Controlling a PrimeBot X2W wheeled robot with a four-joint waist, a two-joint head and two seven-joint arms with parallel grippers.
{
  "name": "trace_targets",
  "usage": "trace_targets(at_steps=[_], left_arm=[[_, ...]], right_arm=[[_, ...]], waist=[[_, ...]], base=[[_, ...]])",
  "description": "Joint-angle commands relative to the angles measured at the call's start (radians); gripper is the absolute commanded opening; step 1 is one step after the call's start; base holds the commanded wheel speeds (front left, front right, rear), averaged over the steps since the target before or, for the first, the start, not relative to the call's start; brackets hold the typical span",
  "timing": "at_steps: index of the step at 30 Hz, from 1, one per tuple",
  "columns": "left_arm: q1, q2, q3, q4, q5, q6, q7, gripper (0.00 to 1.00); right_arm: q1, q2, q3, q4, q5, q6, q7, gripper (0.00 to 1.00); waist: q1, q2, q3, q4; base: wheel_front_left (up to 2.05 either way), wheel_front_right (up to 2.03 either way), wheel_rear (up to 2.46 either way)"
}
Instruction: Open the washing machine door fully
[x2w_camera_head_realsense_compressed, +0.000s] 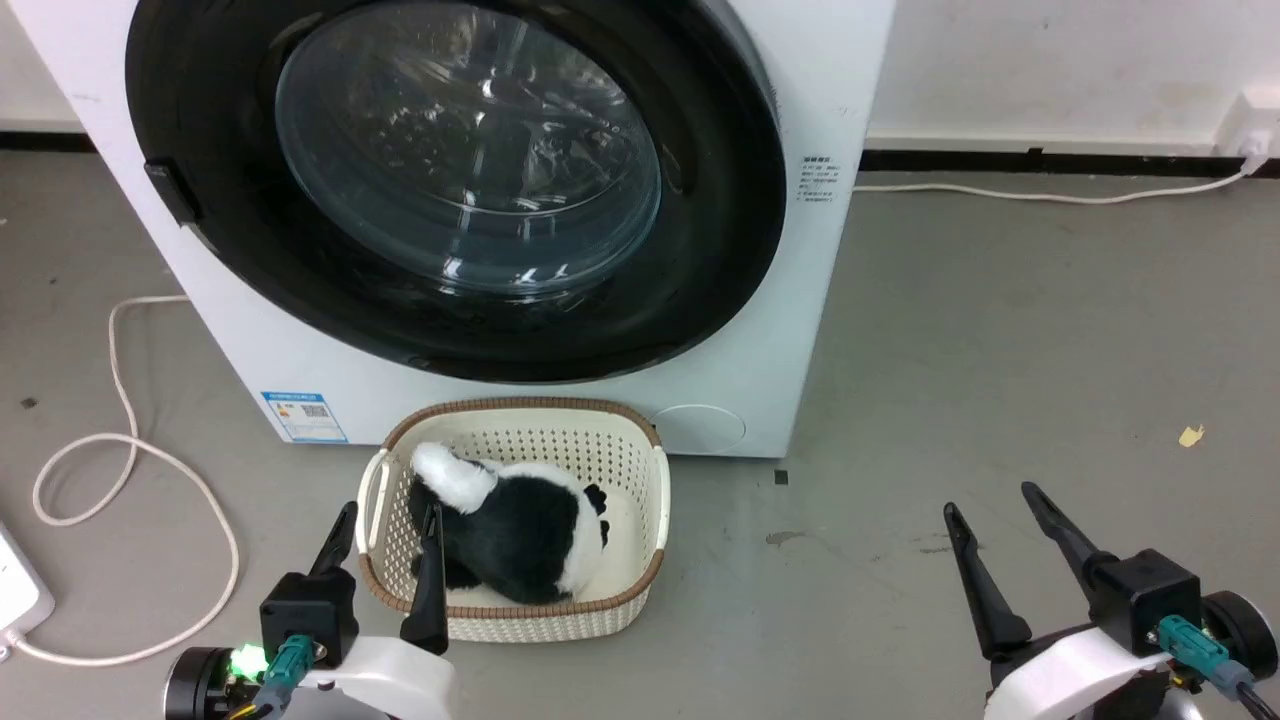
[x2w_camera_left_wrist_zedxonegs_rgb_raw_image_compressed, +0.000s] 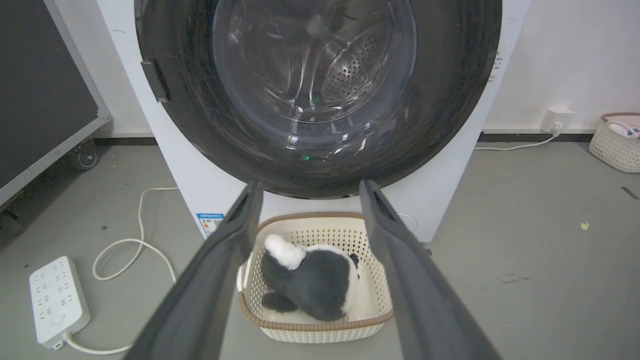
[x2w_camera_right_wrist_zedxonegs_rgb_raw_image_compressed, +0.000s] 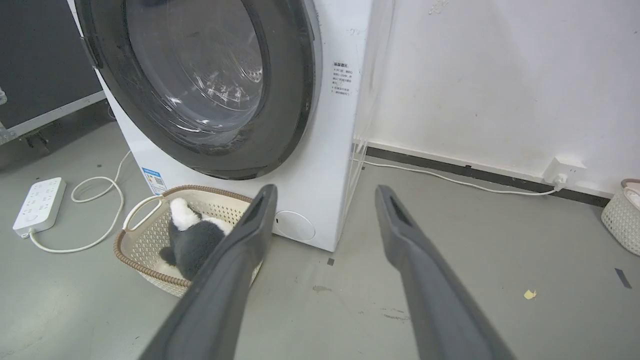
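Standing shut, the door (x2w_camera_head_realsense_compressed: 460, 170) is seen flat against the front of the washer (x2w_camera_head_realsense_compressed: 800, 330), with its black rim unbroken round the glass. A small dark catch (x2w_camera_head_realsense_compressed: 170, 190) is set on the rim's left edge. The perforated drum can be made out through the glass in the left wrist view.

The left gripper (x2w_camera_head_realsense_compressed: 390, 510) is found at the lower left of the head view. Its fingers are spread wide and pointed towards the washer, and nothing is held between them. It is placed at the near left corner of a cream basket (x2w_camera_head_realsense_compressed: 640, 470) that stands on the floor (x2w_camera_head_realsense_compressed: 1000, 350) against the washer's foot. Whether the basket is touched cannot be told. A black and white plush toy (x2w_camera_head_realsense_compressed: 520, 530) is lying in the basket. The door is above and beyond this gripper, well apart from it. In the left wrist view its lower rim is seen just over the fingertips.

The right gripper (x2w_camera_head_realsense_compressed: 988, 498) is at the lower right, over bare floor and off to the right of the washer. It too is held wide, with nothing in its grasp. From it the door lies up and to the left, well apart, and is seen at a slant in the right wrist view.

A white cable (x2w_camera_head_realsense_compressed: 120, 450) is looped on the floor left of the washer, and a power strip (x2w_camera_left_wrist_zedxonegs_rgb_raw_image_compressed: 57, 300) is lying near it
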Motion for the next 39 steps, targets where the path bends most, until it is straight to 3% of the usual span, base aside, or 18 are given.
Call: trace_targets(at_steps=[1,19,20,22,39], left_arm=[[-0.015,0.0,-0.005,-0.008,-0.008,0.006,-0.01,1.0],[-0.061,0.0,-0.047,-0.043,-0.039,0.042,-0.048,1.0],[-0.063,0.0,-0.049,-0.045,-0.042,0.044,-0.05,1.0],[-0.068,0.0,-0.054,-0.048,-0.046,0.047,-0.054,1.0],[-0.107,0.001,-0.097,-0.072,-0.083,0.087,-0.091,1.0]], right_arm=[[-0.018,-0.012,-0.001,-0.008,0.005,0.0,-0.009,1.0],[-0.187,-0.121,0.025,-0.012,0.093,-0.001,-0.009,1.0],[-0.2,-0.123,0.025,-0.01,0.108,-0.001,-0.003,0.63],[-0.228,-0.129,0.023,-0.008,0.132,-0.001,0.007,0.0],[-0.504,-0.121,-0.046,0.099,0.411,-0.001,0.131,0.0]], waist=[[0.0,0.0,0.008,0.004],[0.0,0.0,0.107,0.047],[0.0,0.0,0.113,0.05],[0.0,0.0,0.124,0.057],[0.0,0.0,0.21,0.132]], base=[[0.0,0.0,0.0],[0.0,0.0,0.0],[0.0,0.0,0.0],[0.0,0.0,0.0],[0.0,0.0,0.0]])
